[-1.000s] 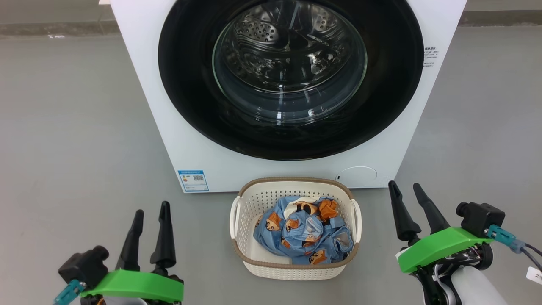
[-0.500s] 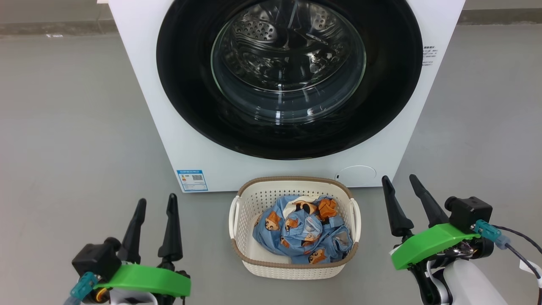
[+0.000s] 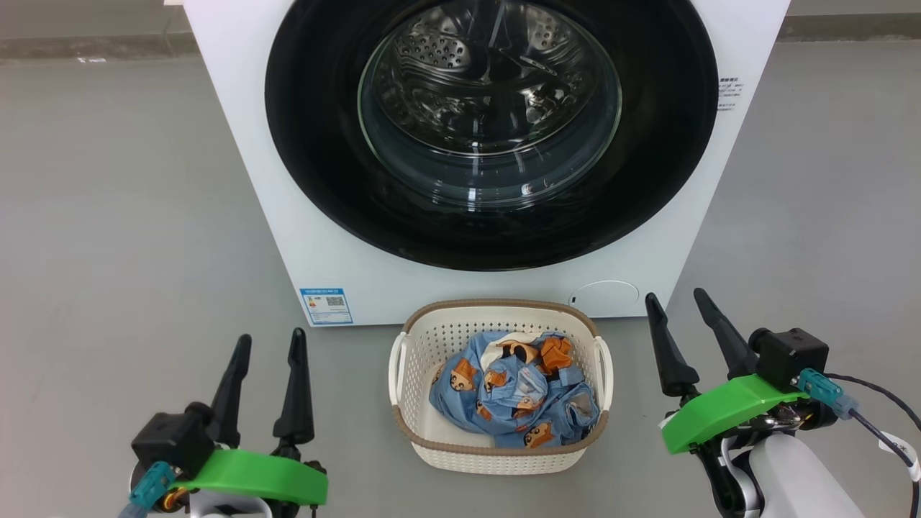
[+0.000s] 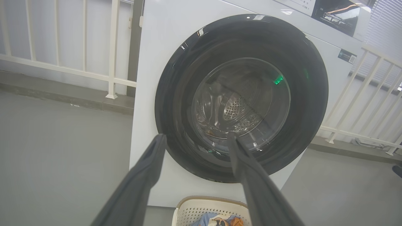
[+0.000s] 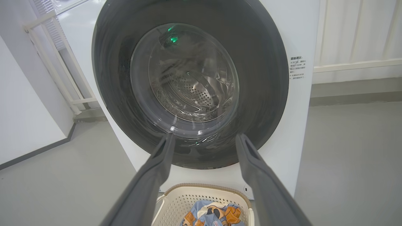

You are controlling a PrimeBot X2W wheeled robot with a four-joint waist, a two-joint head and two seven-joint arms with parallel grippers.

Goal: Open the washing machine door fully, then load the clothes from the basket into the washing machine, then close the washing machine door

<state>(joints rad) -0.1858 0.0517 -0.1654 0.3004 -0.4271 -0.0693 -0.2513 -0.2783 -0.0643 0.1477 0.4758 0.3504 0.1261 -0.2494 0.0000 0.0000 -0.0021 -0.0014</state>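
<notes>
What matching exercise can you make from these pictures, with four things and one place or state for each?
Things:
1 washing machine door
2 clothes
3 basket
4 left gripper

States:
A open, empty
B shut
C on the floor before the washing machine
D inside the basket

Pairs: 1-B, 2-D, 3-C, 4-A

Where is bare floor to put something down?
Bare grey floor lies left and right of the big white washing machine. Crowded: the small cream perforated basket of light-blue bear-print clothes sits close before it.
</notes>
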